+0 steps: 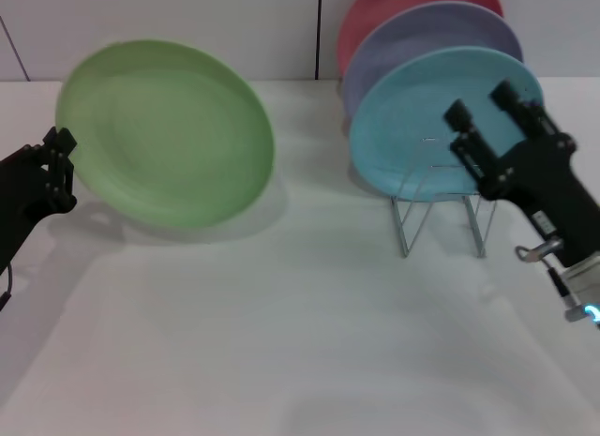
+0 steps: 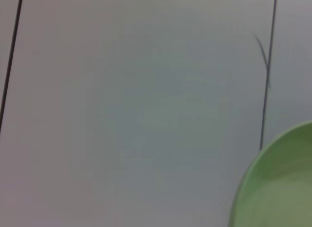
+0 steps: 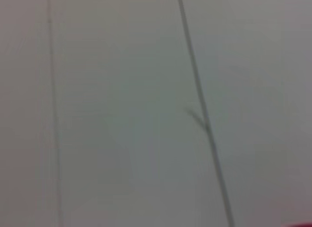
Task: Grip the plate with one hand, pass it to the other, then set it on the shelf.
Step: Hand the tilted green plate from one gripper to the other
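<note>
White table (image 1: 281, 342) fills the near ground. Just above it at the right edge, the right gripper (image 1: 487, 108) reaches toward the rack (image 1: 441, 211), its two fingers spread apart and holding nothing. At the left edge, the left gripper (image 1: 58, 169) pinches the rim of the green plate (image 1: 164, 131), lifted and tilted clear of the table. Farther back, turquoise plate (image 1: 422, 117), lavender plate (image 1: 422, 42) and red plate (image 1: 394, 5) stand in the rack.
</note>
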Motion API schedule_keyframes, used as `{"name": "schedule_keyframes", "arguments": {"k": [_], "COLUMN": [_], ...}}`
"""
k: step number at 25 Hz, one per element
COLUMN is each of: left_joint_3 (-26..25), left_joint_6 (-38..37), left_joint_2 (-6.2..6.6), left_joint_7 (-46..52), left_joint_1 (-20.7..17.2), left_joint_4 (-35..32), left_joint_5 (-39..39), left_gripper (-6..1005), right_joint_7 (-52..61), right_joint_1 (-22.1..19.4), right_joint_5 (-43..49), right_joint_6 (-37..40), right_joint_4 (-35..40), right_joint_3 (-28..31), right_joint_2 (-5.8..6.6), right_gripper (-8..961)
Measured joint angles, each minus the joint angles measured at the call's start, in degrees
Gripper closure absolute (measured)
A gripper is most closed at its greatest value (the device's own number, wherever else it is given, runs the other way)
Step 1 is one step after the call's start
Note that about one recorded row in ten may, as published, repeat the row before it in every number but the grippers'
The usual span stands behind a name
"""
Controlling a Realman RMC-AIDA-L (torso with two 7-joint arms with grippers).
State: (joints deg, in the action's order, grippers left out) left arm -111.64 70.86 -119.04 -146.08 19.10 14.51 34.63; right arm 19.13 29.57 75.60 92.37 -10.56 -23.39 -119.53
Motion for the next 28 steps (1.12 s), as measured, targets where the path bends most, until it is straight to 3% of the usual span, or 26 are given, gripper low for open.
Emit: {"name": "schedule_keyframes", "arguments": {"k": [12,20,28], "left_joint_3": [-0.1,0.2,-0.2], "left_joint_6": [1.9,2.5,3.8], "left_joint_2": [-0.13,-0.14,-0.13], "left_joint_7": [-1.9,-2.4,-5.8], "left_joint_1": [1.4,3.6,5.4], "left_joint_4": [-4.1,-8.9,-12.3], "left_joint_5": [-3.8,-9.9,-10.9], "left_gripper": [946,944,941], "right_joint_7": [-0.1,-4.1,-4.3], "right_joint_1": [3.3,7.8,11.9], "right_joint_5": [6.4,6.5,6.5], "right_joint_6": [-4.2,-12.1,-18.7], "right_joint_4": [-5.4,-11.0,-14.0], "right_joint_3": [0.2,2.9,6.0], "right_joint_2": [-0.09,-0.29,-0.28], "right_gripper": [301,302,305]}}
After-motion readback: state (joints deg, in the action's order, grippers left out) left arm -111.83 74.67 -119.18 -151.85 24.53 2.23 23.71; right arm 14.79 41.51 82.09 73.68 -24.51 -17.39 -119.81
